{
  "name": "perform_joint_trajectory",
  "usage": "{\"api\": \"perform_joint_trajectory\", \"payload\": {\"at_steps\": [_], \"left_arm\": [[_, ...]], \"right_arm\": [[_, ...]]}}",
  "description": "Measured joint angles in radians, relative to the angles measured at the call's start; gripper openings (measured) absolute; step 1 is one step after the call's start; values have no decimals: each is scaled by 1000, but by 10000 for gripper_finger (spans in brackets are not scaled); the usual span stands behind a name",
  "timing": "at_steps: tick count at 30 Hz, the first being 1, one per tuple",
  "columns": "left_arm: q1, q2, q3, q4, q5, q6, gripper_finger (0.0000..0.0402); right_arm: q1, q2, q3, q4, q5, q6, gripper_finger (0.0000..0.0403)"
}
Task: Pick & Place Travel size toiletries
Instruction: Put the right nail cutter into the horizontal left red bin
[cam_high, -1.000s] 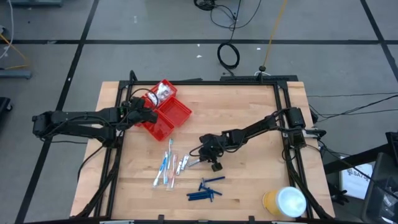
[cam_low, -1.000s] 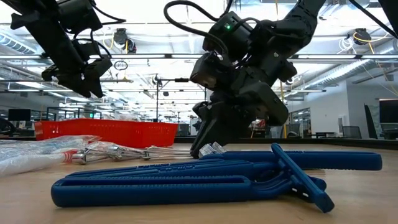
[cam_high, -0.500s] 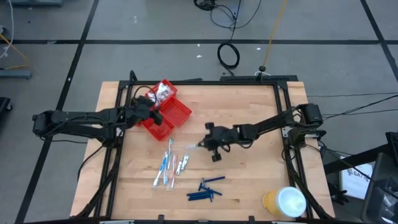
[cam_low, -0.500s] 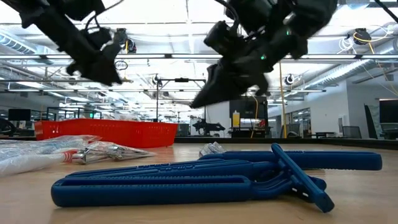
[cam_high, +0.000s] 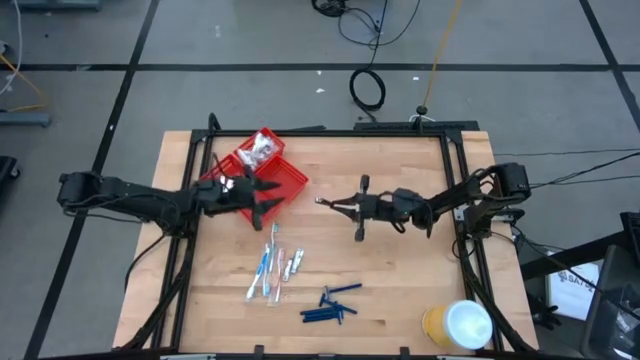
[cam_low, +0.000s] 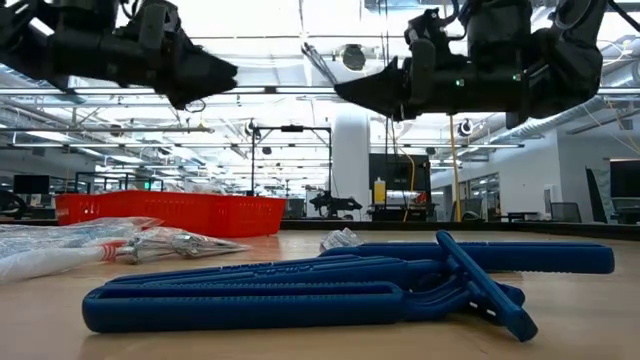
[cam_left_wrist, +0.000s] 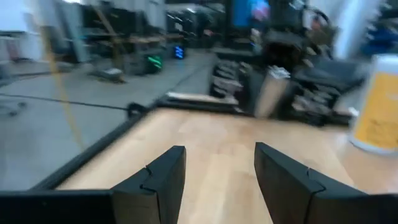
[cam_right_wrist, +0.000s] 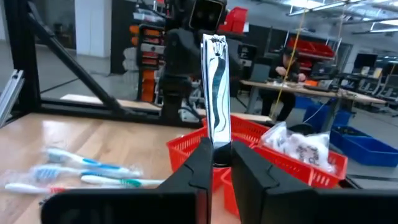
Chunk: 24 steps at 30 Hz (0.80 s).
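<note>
Silvery clipper (cam_right_wrist: 215, 93): pinched upright between the right gripper's (cam_high: 322, 202) closed fingers, lifted clear of the table, near its middle.
Right gripper: points left toward the tray; grip on the clipper's lower end looks firm in the wrist view.
Red tray (cam_high: 290, 178): far-left part of the table; white packets (cam_high: 262, 148) already lie in its far compartment.
Left gripper (cam_high: 268, 190): over the tray's near edge, fingers (cam_left_wrist: 163, 180) apart, nothing between them.
Toothbrushes (cam_high: 264, 266): on the wood, near side of the tray, not yet moved.
Second clipper (cam_high: 294, 263): just right of the toothbrushes, on the table.
Blue sticks (cam_high: 330, 306): nearest the front edge, in a loose pile, untouched.
Yellow roll (cam_high: 457, 325): near-right corner, not part of the job.
Progress (judgement): early to middle. Packets placed, one clipper in transit; toothbrushes, second clipper and blue sticks remain.
Next (judgement): hand the clipper over to the left gripper near mid-table, release from the right.
</note>
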Motion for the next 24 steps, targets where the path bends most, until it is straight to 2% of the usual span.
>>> {"api": "perform_joint_trajectory", "payload": {"at_steps": [8, 11, 18, 24], "left_arm": [[-37, 265, 74, 176, 37, 145, 186], [-37, 356, 127, 234, 44, 146, 186], [-38, 518, 285, 241, 51, 95, 186], [-39, 602, 390, 241, 190, 93, 186]], "right_arm": [[8, 0, 4, 8, -1, -21, 25], [8, 0, 4, 5, -2, -23, 25], [8, 0, 4, 8, -3, -27, 24], [8, 0, 5, 6, -6, -34, 24]]}}
